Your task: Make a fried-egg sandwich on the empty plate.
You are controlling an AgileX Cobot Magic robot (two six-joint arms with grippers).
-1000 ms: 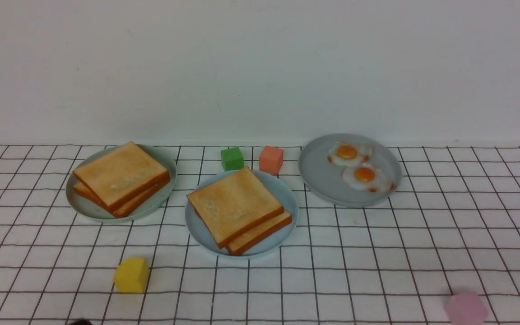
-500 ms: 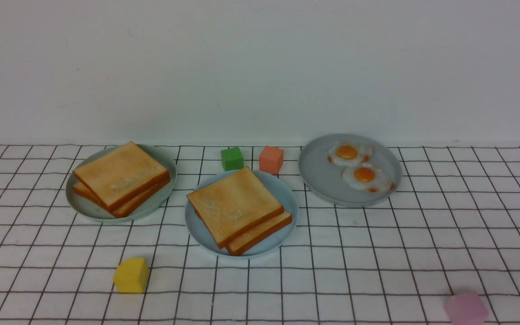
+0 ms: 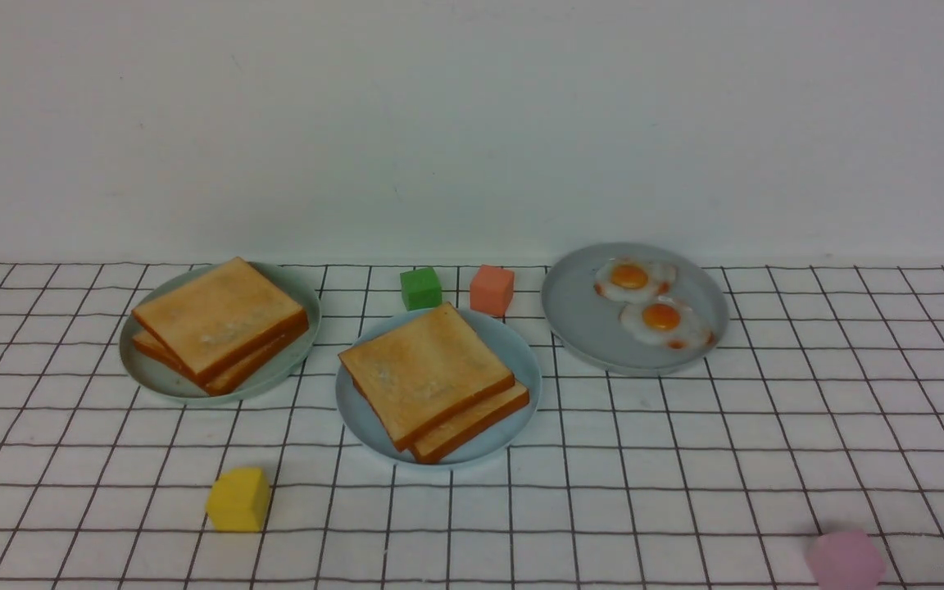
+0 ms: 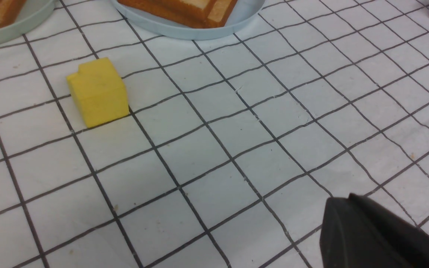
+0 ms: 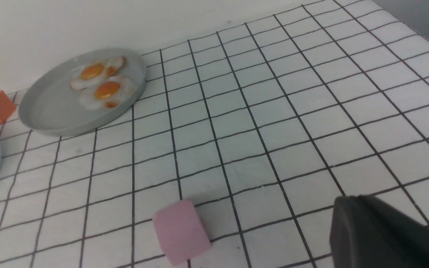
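The light sky-blue plate (image 3: 352, 407) sits mid-table and carries two golden toast slices (image 3: 423, 369), stacked slightly askew. What lies between the slices is hidden. Its near rim (image 4: 199, 34) and the toast edges (image 4: 184, 9) also show in the left wrist view. My left gripper (image 4: 343, 201) is shut and empty, low over the cloth near the table's front. My right gripper (image 5: 348, 203) is also shut and empty, over the cloth at the front right. Neither gripper appears in the front view.
A grey-green plate (image 3: 144, 370) at the left holds a toast pile (image 3: 218, 319). A grey plate (image 3: 583, 324) at the right holds two fried eggs (image 3: 662, 317). Green (image 3: 421, 288) and orange (image 3: 492, 289) cubes stand behind the middle plate, with a yellow cube (image 3: 238, 498) front left and a pink cube (image 3: 845, 560) front right.
A dark tip at the bottom left edge of the front view a second ago has gone out of the picture. Nothing on the table has moved.
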